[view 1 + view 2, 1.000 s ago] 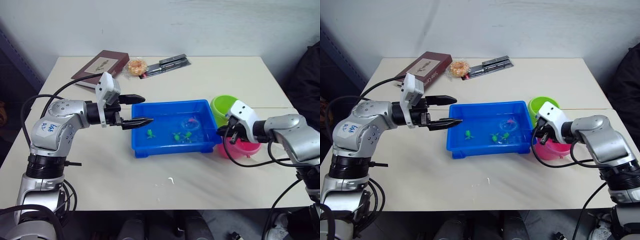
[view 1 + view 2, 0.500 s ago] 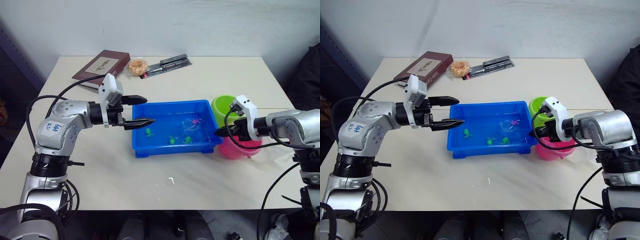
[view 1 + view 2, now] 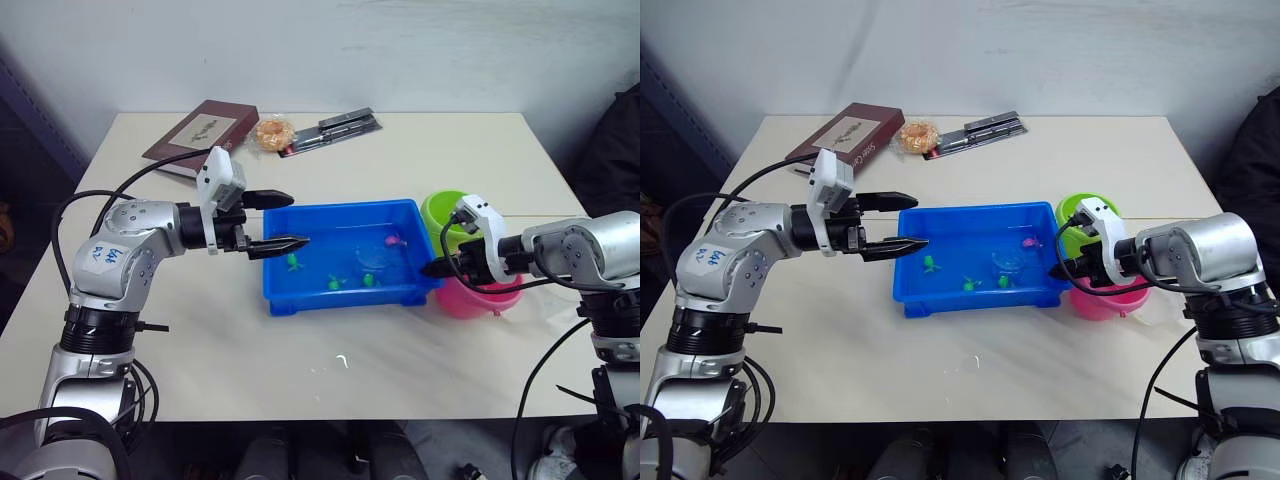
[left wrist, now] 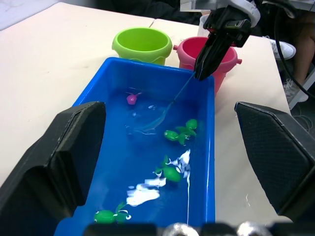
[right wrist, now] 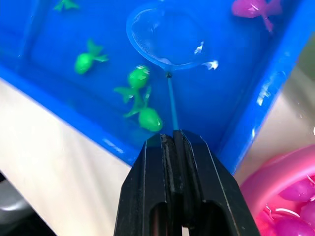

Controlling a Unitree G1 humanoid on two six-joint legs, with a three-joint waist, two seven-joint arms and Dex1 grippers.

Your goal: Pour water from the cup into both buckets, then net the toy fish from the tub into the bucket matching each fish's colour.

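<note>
Your right gripper [image 5: 173, 140] is clamped on the thin handle of the net [image 5: 166, 40]. The handle's long axis runs from the fingertips down and away into the blue tub [image 3: 345, 300]; the hoop lies in the water near the tub's middle. Two green fish [image 5: 139, 77] sit just beside the hoop on the handle side. One pink fish [image 3: 393, 239] floats past the hoop toward the far wall. The right forearm reaches in level from the right, over the pink bucket [image 3: 480, 296], which touches the tub's right end. The lime green bucket [image 3: 447, 212] stands directly behind it.

Your left gripper [image 3: 283, 221] hovers with fingers spread, empty, at the tub's left rim, forearm level. Bare table [image 3: 330, 370] lies in front of the tub.
</note>
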